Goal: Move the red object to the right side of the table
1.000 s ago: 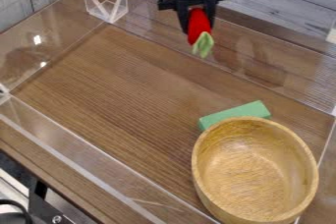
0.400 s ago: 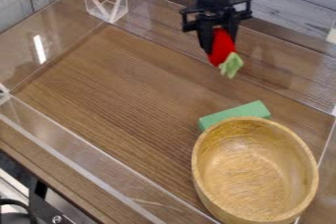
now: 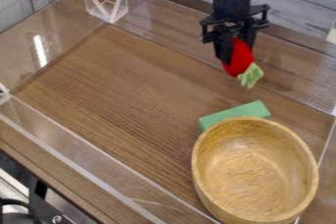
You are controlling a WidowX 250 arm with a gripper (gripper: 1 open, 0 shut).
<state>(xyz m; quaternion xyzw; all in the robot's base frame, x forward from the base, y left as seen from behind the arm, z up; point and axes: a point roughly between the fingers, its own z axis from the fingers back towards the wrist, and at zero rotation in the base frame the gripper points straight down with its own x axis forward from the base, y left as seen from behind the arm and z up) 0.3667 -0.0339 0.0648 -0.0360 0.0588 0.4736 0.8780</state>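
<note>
The red object (image 3: 241, 61), a small strawberry-like toy with a light green leafy end pointing down and right, hangs above the table (image 3: 118, 90) in the back right part. My gripper (image 3: 234, 39) comes down from above and is shut on the toy's upper end. The black fingers (image 3: 217, 28) flank the red body. The toy is clear of the wood surface and tilted.
A flat green sponge (image 3: 235, 116) lies on the wood just in front of the toy. A round wooden bowl (image 3: 256, 173) stands at the front right, touching the sponge's edge. Low clear acrylic walls (image 3: 79, 159) edge the tabletop.
The gripper has carried the red toy to the right and slightly toward the front, from the back middle to above the sponge's far side. Sponge and bowl have not moved.
</note>
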